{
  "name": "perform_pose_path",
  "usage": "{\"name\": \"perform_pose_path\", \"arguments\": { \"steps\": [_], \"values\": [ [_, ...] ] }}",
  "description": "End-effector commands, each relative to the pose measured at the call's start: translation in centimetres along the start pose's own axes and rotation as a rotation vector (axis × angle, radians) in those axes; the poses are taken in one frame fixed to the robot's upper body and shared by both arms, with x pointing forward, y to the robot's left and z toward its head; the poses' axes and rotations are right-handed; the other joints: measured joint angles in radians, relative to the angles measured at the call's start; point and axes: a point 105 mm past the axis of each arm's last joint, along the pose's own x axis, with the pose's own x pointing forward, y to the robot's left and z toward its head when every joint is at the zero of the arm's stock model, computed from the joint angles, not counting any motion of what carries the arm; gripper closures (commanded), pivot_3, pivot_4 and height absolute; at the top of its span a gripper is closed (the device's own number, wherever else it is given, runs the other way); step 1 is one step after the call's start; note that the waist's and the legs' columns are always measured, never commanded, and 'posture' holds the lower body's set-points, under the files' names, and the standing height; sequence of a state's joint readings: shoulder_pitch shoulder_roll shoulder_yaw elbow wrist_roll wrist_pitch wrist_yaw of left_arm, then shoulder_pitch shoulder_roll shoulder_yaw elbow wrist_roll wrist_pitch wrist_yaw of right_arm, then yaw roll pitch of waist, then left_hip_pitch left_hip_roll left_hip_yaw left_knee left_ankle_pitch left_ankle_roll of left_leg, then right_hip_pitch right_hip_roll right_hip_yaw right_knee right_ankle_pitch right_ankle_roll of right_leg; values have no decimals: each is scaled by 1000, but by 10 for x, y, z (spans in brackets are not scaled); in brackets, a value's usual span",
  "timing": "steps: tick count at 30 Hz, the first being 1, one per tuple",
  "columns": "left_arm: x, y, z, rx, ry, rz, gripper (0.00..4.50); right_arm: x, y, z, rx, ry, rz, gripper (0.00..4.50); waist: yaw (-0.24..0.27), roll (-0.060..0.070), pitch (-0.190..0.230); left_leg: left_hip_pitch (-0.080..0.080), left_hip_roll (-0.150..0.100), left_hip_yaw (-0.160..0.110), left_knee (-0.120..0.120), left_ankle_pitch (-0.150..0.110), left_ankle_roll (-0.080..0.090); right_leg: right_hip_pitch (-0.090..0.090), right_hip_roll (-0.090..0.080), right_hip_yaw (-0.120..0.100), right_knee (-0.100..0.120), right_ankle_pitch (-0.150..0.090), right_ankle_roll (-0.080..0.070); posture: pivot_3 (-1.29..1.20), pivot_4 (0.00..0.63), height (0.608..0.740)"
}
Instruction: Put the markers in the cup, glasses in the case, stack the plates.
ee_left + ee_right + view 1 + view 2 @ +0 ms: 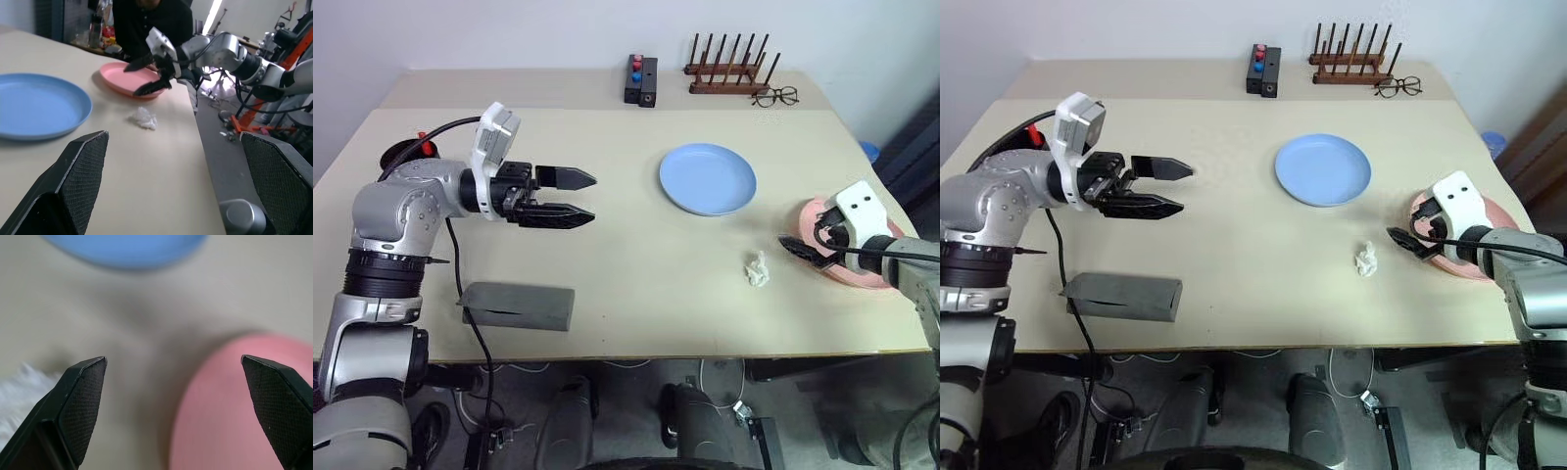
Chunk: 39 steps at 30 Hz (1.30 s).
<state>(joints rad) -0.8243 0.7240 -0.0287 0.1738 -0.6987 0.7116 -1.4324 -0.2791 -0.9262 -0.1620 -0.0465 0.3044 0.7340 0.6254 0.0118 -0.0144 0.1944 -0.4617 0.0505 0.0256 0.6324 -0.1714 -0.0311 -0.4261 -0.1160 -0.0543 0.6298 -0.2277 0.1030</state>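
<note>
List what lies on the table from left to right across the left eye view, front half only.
Grey case → left gripper → blue plate → crumpled white scrap → right gripper → pink plate.

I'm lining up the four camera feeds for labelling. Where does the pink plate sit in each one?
Left eye view: pink plate at the table's right edge, under the right gripper.
Right eye view: same place.
Left wrist view: beyond the blue plate, pink plate.
Right wrist view: lower right.
Shared landmark: the blue plate.
</note>
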Motion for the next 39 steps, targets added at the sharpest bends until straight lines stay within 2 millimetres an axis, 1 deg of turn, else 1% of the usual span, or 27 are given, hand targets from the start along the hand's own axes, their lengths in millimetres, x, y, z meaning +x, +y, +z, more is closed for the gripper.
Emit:
{"name": "perform_pose_path", "arguments": {
  "steps": [1, 5, 7, 10, 13, 16, 19, 22, 23, 24, 27, 28, 30, 33, 35, 37, 39],
  "values": [
    [-4, -3, 6, 67, -26, 21, 23, -6, -10, 5, -38, 20, -42, 0, -4, 0, 0, 0, 0, 0, 0, 0, 0, 0, 0, 0, 0, 0, 0, 0, 150, 740],
    [-8, 0, 3, 70, -24, 44, 23, -6, -15, 4, -10, 30, -55, 0, -2, 0, 0, 0, 0, 0, 0, 0, 0, 0, 0, 0, 0, 0, 0, 0, 150, 740],
    [-9, 1, 3, 73, -26, 49, 23, -6, -17, -5, -1, 68, -60, 0, -1, 0, 0, 0, 0, 0, 0, 0, 0, 0, 0, 0, 0, 0, 0, 0, 150, 740],
    [-11, 1, 3, 74, -27, 50, 23, -7, -16, -21, 78, 123, -38, 0, 2, 0, 0, 0, 0, 0, 0, 0, 0, 0, 0, 0, 0, 0, 0, 0, 150, 740],
    [-13, 2, 3, 79, -24, 58, 23, -7, -13, -25, 149, 133, -11, 0, 0, 0, 0, 0, 0, 0, 0, 0, 0, 0, 0, 0, 0, 0, 0, 0, 150, 740],
    [-14, 4, 2, 80, -22, 61, 0, -5, -11, -34, 175, 167, 2, 874, -1, 0, 0, 0, 0, 0, 0, 0, 0, 0, 0, 0, 0, 0, 0, 0, 150, 740],
    [-15, 5, 1, 110, -9, 70, 0, -4, -9, -37, 173, 179, 8, 2291, -1, 0, 0, 0, 0, 0, 0, 0, 0, 0, 0, 0, 0, 0, 0, 0, 150, 740],
    [-16, 9, 0, 181, 3, 93, 0, -3, -8, -35, 167, 170, 13, 3925, -1, 0, 0, 0, 0, 0, 0, 0, 0, 0, 0, 0, 0, 0, 0, 0, 150, 740],
    [-17, 11, 1, 203, -4, 107, 0, -3, -9, -31, 166, 158, 6, 4461, -1, -1, -1, 0, 0, 0, 0, 0, 0, 0, 0, 0, 0, 0, 0, 0, 150, 740],
    [-17, 15, 3, 239, -12, 127, 0, -2, -11, -27, 157, 147, -3, 4461, -1, -1, -1, 1, 0, 0, 0, 0, 0, 1, 0, 0, 0, 0, 0, 0, 150, 740],
    [-20, 23, 5, 292, -29, 182, 0, 1, -19, -3, 121, 65, -58, 4461, -1, 0, -1, 1, 0, 0, 1, 0, 0, 1, 0, 0, 0, 0, 0, 0, 150, 740],
    [-20, 25, 6, 300, -42, 192, 0, 2, -19, 7, 93, 37, -62, 4461, -1, 0, -1, 1, 0, 0, 1, 0, 0, 1, 0, 0, 0, 0, 0, 0, 150, 740],
    [-21, 26, 6, 303, -61, 210, 0, 5, -15, 25, 45, -5, -52, 4461, -2, 0, 0, 0, 0, 0, 0, 0, 0, 1, 0, 0, 0, 0, 0, 0, 150, 740],
    [-25, 31, 8, 308, -91, 261, 0, 13, -3, 61, -8, -109, -19, 4461, -7, 0, 0, 1, 0, 0, 0, 0, 0, 0, 0, 0, 0, 0, 0, 0, 150, 740],
    [-29, 34, 9, 317, -109, 302, 0, 19, 6, 80, -61, -158, -5, 4461, -10, 0, 0, 1, 0, 0, 0, 0, 0, 0, 0, 0, 0, 0, 0, 0, 150, 740],
    [-31, 36, 9, 321, -117, 328, 0, 29, 13, 94, -116, -184, -1, 4461, -11, 0, 0, 0, 0, 0, -1, 0, 0, 0, 0, 0, 0, 1, 1, 0, 150, 740],
    [-33, 37, 5, 318, -111, 352, 0, 39, 23, 106, -121, -217, 35, 4461, -11, 0, 0, 0, 0, 0, -1, 0, 0, 0, 1, 0, 0, 1, 2, 0, 150, 740]
  ]
}}
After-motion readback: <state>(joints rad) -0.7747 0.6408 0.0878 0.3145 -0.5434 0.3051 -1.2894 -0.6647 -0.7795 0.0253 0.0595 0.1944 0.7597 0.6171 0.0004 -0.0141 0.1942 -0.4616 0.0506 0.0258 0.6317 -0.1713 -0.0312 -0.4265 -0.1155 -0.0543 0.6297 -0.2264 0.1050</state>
